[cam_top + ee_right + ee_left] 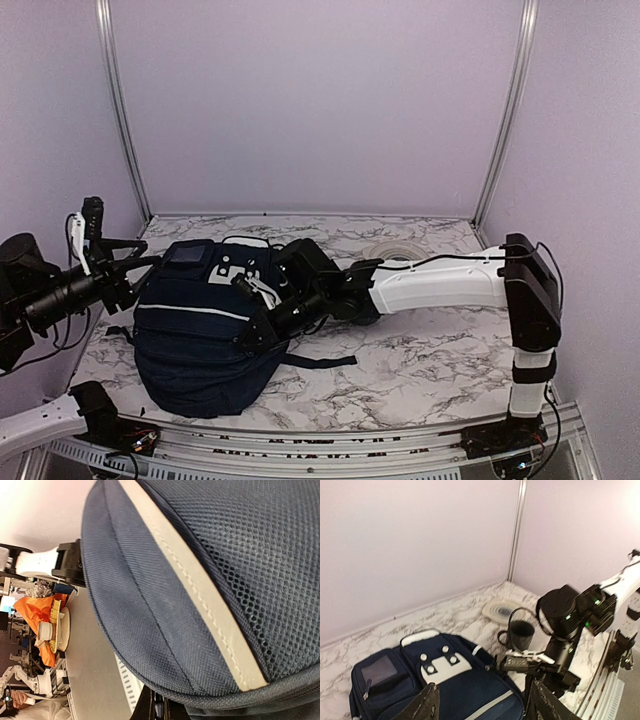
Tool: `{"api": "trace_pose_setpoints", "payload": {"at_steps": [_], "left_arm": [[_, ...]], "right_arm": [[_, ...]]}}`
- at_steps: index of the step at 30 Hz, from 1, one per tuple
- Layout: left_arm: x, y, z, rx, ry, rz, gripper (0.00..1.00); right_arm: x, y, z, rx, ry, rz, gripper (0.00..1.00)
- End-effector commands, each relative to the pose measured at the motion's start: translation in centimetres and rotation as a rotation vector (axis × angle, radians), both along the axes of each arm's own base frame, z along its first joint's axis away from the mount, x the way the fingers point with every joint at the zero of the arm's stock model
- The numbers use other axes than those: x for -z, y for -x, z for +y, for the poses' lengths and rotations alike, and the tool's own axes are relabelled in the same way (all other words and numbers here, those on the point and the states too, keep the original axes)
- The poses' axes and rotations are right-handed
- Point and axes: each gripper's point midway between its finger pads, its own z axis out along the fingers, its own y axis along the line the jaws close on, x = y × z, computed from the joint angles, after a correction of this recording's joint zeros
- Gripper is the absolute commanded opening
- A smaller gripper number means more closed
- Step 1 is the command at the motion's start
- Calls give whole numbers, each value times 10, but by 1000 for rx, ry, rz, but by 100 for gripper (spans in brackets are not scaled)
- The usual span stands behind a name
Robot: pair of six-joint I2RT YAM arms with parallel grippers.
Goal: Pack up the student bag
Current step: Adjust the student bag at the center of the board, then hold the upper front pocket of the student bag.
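**While the backpack lies flat, both arms sit at its sides**

As the student bag (205,335) rests on the marble worktop (430,350), left of the middle and near the front edge, we see it lying flat with its navy front turned upward. Its rounded lower end points toward the arm bases. A white stripe crosses its front, and a black strap (322,361) trails from its right side onto the worktop.

From the left wrist camera we make out a small front pocket with a clear window (379,670). Just beside it is a white patch with dark dots (445,665).

Our left pincer (482,705) hovers high at the bag's left side with its two dark fingers (426,704) well apart and nothing between them.

Our right arm reaches across from the right side of the worktop, and the right pincer (159,709) is pressed up against the bag's right flank. Navy fabric, mesh and a pale stripe fill about two thirds of its camera's view. Its jaws are together. We cannot tell whether any fabric is pinched between them.

To the right of the bag, near the middle of the worktop, a dark mug (521,634) stands upright. A pale round ribbed disc (502,611) lies flat just beyond it, close to the back wall
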Motion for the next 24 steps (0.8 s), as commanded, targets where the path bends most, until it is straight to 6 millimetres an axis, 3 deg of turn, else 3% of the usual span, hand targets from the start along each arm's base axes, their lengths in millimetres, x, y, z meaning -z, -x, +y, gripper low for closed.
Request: {"api": "trace_pose_setpoints", "payload": {"at_steps": [1, 3, 5, 7, 9, 12, 15, 17, 24], "left_arm": [[-34, 20, -19, 157, 115, -135, 58], [7, 16, -41, 244, -44, -6, 52], [46, 29, -65, 398, -178, 98, 53], [60, 52, -86, 559, -226, 109, 55], [67, 61, -94, 609, -293, 27, 55], [102, 40, -88, 525, -532, -92, 53], [143, 23, -81, 487, -771, -78, 35], [162, 18, -79, 488, -875, -52, 31], [181, -2, -61, 422, -1072, -114, 40]], "right_arm": [[-32, -20, 4, 32, -85, -84, 0], [-33, -23, 2, 33, -84, -87, 0], [-35, -27, -1, 43, -80, -93, 0], [-35, -29, -4, 54, -76, -78, 0], [-38, -30, -5, 61, -88, -70, 0], [-41, -29, -4, 58, -105, -65, 0], [-42, -28, -3, 51, -106, -62, 0], [-41, -29, -5, 51, -101, -64, 0], [-41, -27, -5, 48, -108, -55, 0]]}}
